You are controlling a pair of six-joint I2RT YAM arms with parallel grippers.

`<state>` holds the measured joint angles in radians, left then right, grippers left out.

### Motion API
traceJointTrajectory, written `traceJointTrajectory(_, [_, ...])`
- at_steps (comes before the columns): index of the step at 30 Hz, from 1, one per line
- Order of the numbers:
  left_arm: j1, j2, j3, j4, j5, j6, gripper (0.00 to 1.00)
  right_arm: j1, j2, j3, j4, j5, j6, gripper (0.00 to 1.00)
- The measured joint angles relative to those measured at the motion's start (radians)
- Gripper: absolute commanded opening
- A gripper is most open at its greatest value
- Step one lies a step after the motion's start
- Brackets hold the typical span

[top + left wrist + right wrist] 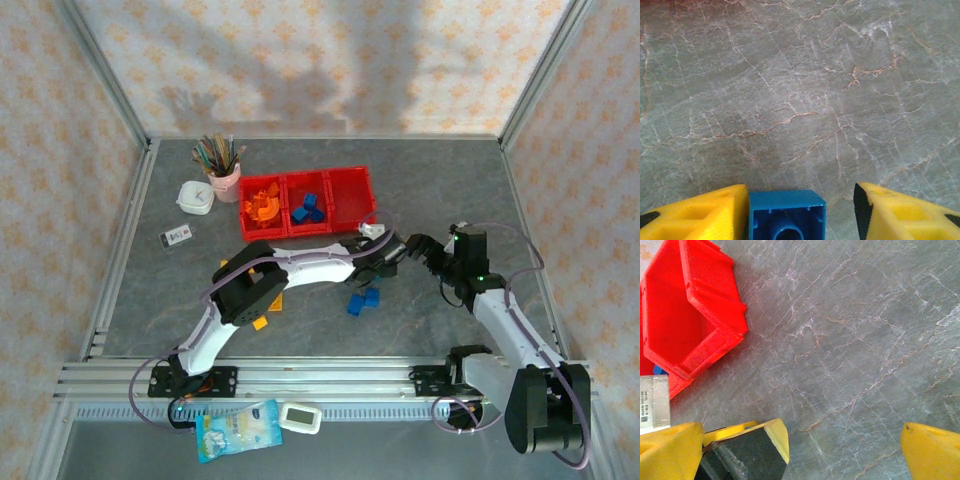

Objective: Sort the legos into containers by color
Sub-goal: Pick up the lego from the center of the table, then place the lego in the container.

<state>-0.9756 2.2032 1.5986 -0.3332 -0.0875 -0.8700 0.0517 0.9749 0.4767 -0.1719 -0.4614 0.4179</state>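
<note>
**Entry: blue brick, pick in progress**

- **Item:** blue brick [786,215]. It lies between the fingers of the left pincer [800,194], hollow underside toward the wrist camera. One side rests against one finger. A strip of bare tabletop [800,100] shows between the brick and the other finger. Whether it sits on the stone or hangs clear, I cannot tell.
- **Left pincer:** jaws apart, not clamped on the brick. From overhead it sits just in front of the right end of the red bins [350,200].
- **Right pincer [802,434]:** spread wide, no brick between its fingers. It is close beside the left one and near the end bin [670,315], which looks empty.
- **Stored:** orange pieces [262,205] in the left compartment, blue bricks [308,208] in the middle one.
- **Outstanding:** loose blue bricks [363,300] on the tabletop, and orange and yellow pieces [268,305] partly under the left arm.
- **Step, as judged:** securing one blue brick; sorting is roughly midway.
- **Next move calls for:** closing so both fingers bear squarely on the brick. Then lift and carry it back and left to the middle compartment, clearing the bin rim and the neighbouring pincer.
</note>
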Motion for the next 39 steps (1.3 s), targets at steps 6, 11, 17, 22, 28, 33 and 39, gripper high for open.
traceJointTrajectory(6, [-0.005, 0.003, 0.011, -0.032, -0.031, 0.007, 0.52, -0.003, 0.000, 0.000, 0.000, -0.010, 0.000, 1.00])
traceJointTrajectory(11, [-0.018, 0.003, 0.011, -0.057, -0.051, 0.008, 0.45, -0.003, 0.000, -0.005, 0.004, -0.017, 0.000, 1.00])
traceJointTrajectory(17, [-0.019, 0.003, 0.011, -0.064, -0.052, 0.024, 0.35, -0.003, 0.000, -0.006, 0.005, -0.018, 0.000, 1.00])
traceJointTrajectory(22, [-0.019, 0.002, 0.011, -0.064, -0.069, 0.034, 0.33, -0.003, 0.000, -0.006, 0.005, -0.033, -0.003, 1.00])
traceJointTrajectory(28, [-0.018, -0.051, -0.031, -0.069, -0.105, 0.034, 0.33, -0.003, 0.000, -0.004, 0.007, -0.084, -0.012, 1.00])
traceJointTrajectory(33, [0.000, -0.210, -0.119, -0.069, -0.151, 0.046, 0.33, 0.006, 0.020, 0.033, 0.010, -0.116, -0.014, 1.00])
traceJointTrajectory(39, [0.127, -0.384, -0.162, -0.068, -0.222, 0.099, 0.32, 0.126, 0.069, 0.081, 0.060, -0.114, 0.010, 1.00])
